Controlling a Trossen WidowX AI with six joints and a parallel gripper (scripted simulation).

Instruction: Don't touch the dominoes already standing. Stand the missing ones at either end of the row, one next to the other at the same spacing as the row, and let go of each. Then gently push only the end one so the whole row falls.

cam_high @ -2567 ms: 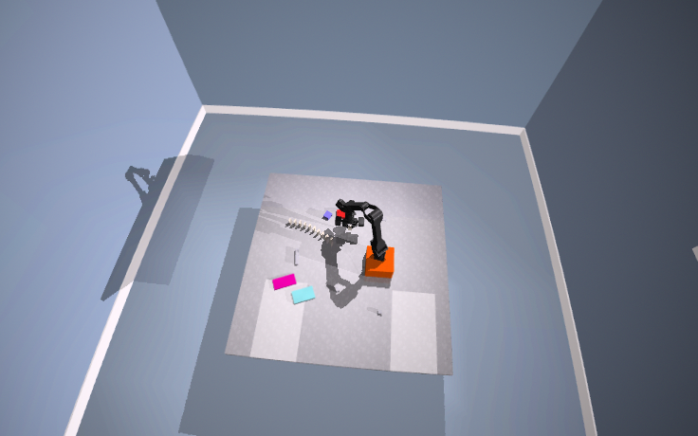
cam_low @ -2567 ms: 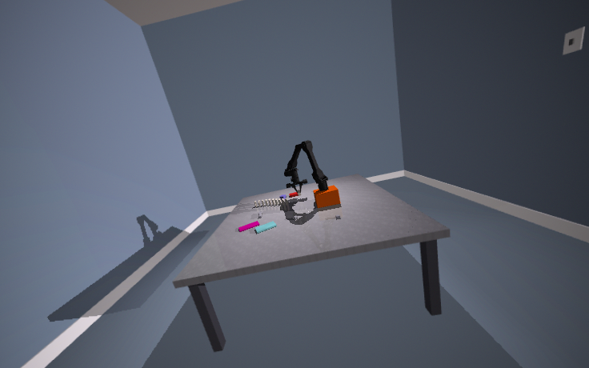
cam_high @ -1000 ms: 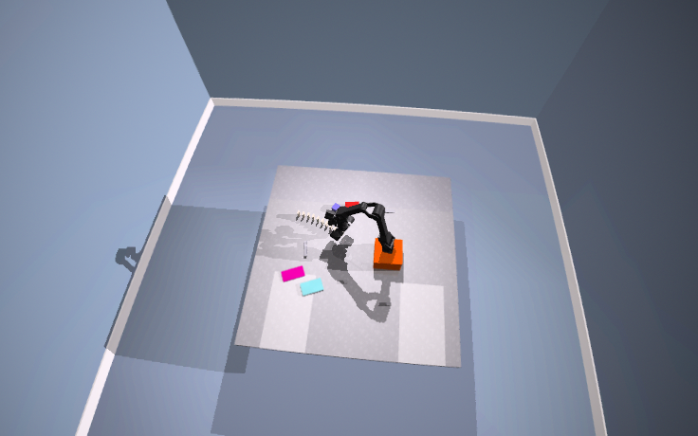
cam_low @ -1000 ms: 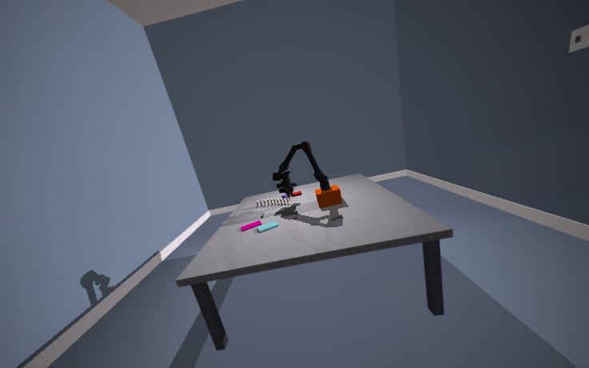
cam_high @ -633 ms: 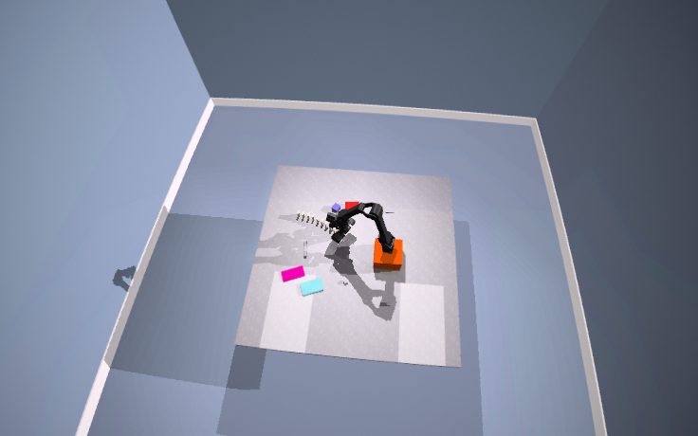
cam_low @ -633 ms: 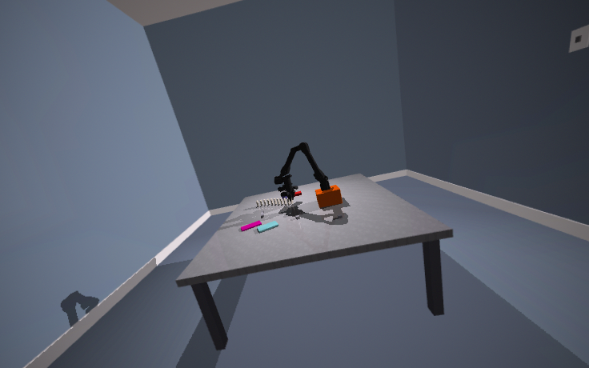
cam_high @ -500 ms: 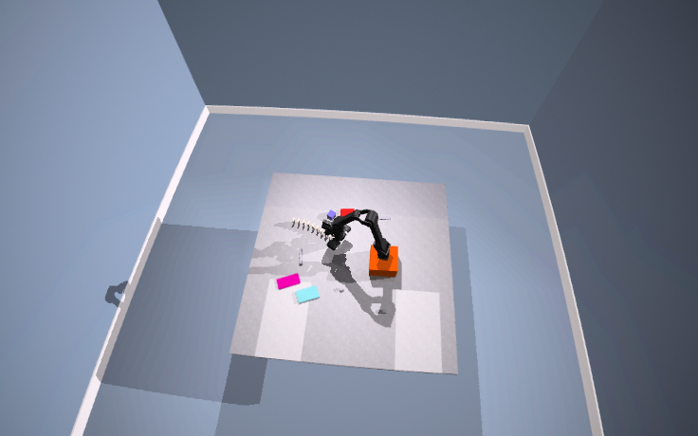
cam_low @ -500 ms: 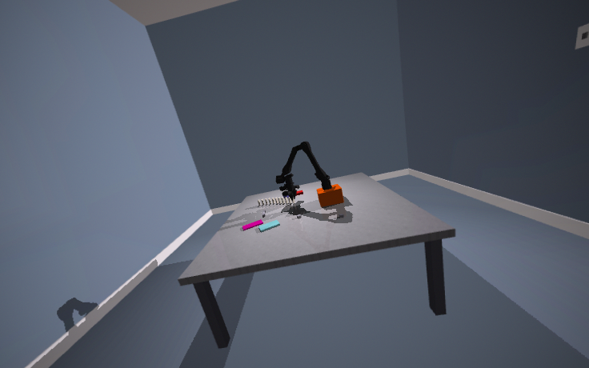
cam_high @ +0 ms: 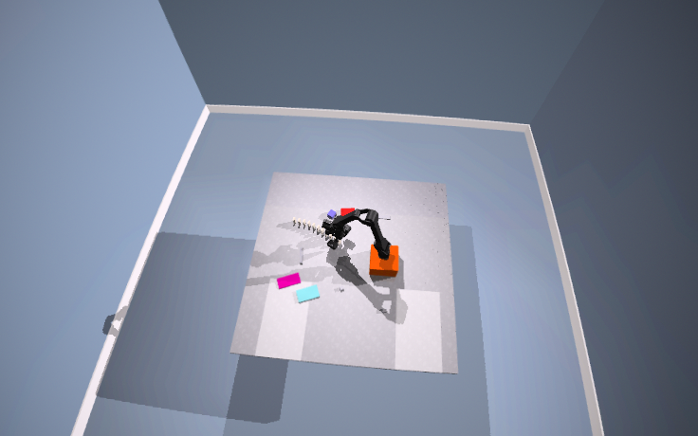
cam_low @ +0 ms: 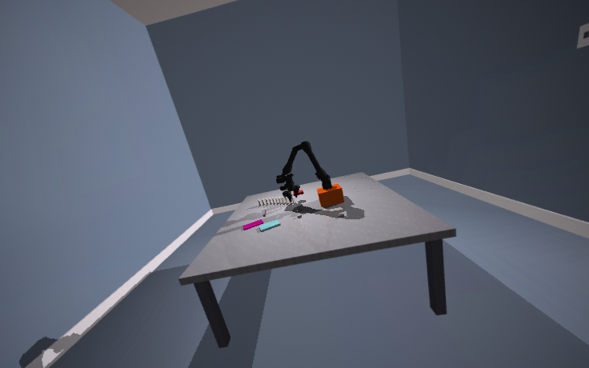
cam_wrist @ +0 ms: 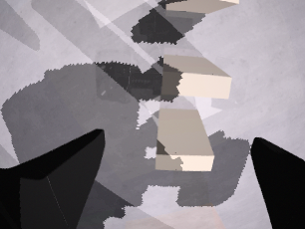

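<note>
My gripper (cam_high: 339,239) (cam_low: 292,198) (cam_wrist: 181,141) is open, low at the arm-side end of the domino row. A cream domino (cam_wrist: 185,130) is between the spread fingers in the wrist view, with clear gaps to both. It appears upright, though more of its broad face shows than on its neighbour. The neighbouring domino (cam_wrist: 205,86) stands just beyond it, and part of another (cam_wrist: 201,6) shows at the top edge. The row of standing dominoes (cam_high: 308,225) (cam_low: 269,201) runs away to the left in the top and exterior views. The arm partly hides its near end.
A violet block (cam_high: 332,213) and a red block (cam_high: 347,210) (cam_low: 298,192) lie behind the gripper. A magenta block (cam_high: 288,281) (cam_low: 253,224) and a cyan block (cam_high: 307,293) (cam_low: 270,226) lie nearer the front left. The arm stands on an orange base (cam_high: 383,264) (cam_low: 331,197).
</note>
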